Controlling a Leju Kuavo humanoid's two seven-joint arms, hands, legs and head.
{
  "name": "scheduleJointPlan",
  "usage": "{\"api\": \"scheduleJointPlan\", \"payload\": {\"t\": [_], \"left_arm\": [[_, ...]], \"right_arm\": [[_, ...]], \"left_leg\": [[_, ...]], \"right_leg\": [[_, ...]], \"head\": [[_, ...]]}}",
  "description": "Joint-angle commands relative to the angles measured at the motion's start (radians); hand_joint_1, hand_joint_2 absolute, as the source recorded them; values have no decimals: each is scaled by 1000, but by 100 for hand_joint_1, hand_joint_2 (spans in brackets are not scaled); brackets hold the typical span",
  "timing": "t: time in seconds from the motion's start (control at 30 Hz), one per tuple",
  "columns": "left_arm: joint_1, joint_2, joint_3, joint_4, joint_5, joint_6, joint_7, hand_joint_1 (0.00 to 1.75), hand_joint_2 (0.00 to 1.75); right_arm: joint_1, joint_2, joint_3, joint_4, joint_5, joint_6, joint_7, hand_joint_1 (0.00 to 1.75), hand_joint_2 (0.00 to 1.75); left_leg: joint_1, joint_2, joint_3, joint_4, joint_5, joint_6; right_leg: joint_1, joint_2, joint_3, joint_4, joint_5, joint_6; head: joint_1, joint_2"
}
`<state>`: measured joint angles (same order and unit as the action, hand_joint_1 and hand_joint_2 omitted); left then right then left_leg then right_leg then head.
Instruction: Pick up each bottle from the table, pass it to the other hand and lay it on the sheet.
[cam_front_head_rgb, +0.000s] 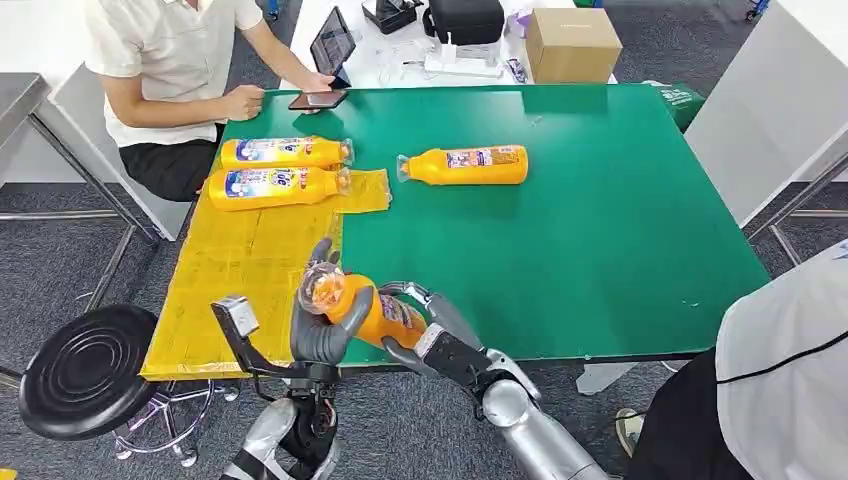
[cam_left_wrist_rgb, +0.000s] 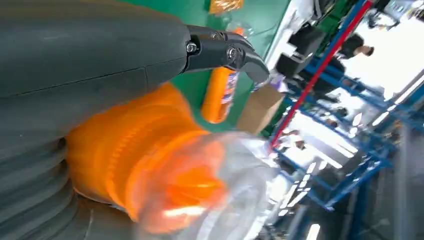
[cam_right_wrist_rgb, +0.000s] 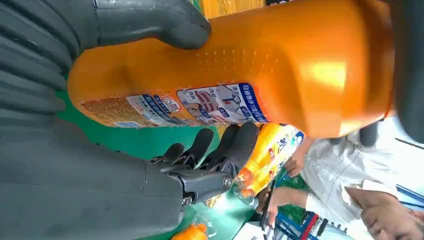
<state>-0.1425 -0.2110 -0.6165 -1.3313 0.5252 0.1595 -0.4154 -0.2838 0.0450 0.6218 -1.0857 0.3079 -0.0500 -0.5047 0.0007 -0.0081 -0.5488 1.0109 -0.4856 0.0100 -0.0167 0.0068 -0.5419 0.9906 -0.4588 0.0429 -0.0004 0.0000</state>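
An orange bottle (cam_front_head_rgb: 375, 315) hangs over the table's front edge, between my two hands. My left hand (cam_front_head_rgb: 320, 335) grips its neck, just below the clear cap. My right hand (cam_front_head_rgb: 445, 330) holds its base end. In the right wrist view the thumb (cam_right_wrist_rgb: 160, 22) presses the bottle (cam_right_wrist_rgb: 250, 65) while the fingers (cam_right_wrist_rgb: 235, 145) curl under the label side. The left wrist view looks past the blurred cap end (cam_left_wrist_rgb: 150, 155). Two orange bottles (cam_front_head_rgb: 285, 151) (cam_front_head_rgb: 275, 186) lie on the yellow sheet (cam_front_head_rgb: 240, 270). One more bottle (cam_front_head_rgb: 465, 165) lies on the green table (cam_front_head_rgb: 600, 220).
A person sits at the far left corner with a phone (cam_front_head_rgb: 318, 99) on the table. A cardboard box (cam_front_head_rgb: 572, 42) stands behind the table. A black stool (cam_front_head_rgb: 88, 370) is at my left, and a person in white (cam_front_head_rgb: 790, 380) stands at my right.
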Motion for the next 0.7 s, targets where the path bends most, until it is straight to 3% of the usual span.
{"api": "scheduleJointPlan", "payload": {"t": [0.03, 0.1, 0.17, 0.7], "left_arm": [[-71, 15, -59, 171, -54, -19, -19, 175, 175], [-72, 17, -62, 170, -61, -28, -17, 175, 175], [-76, 22, -71, 171, -73, -47, -14, 175, 175], [-36, 31, 28, 5, -75, -74, -8, 175, 175]], "right_arm": [[-19, -19, 8, 42, 4, -4, -7, 166, 175], [-20, -18, 8, 43, 5, -4, -7, 162, 175], [-22, -17, 8, 45, 7, -4, -8, 147, 175], [30, -24, -32, 14, 15, -18, -19, 129, 175]], "left_leg": [[1, -2, 1, -1, 1, -1], [1, -1, 1, -1, 1, -1], [0, 0, 1, -1, 1, -1], [0, 0, 2, 0, 0, -1]], "right_leg": [[1, -3, 2, -2, 1, -2], [1, -2, 2, -1, 1, -2], [0, -1, 1, -1, 1, -2], [1, -1, 2, 0, 0, -1]], "head": [[0, 0], [0, 0], [0, 0], [0, 0]]}}
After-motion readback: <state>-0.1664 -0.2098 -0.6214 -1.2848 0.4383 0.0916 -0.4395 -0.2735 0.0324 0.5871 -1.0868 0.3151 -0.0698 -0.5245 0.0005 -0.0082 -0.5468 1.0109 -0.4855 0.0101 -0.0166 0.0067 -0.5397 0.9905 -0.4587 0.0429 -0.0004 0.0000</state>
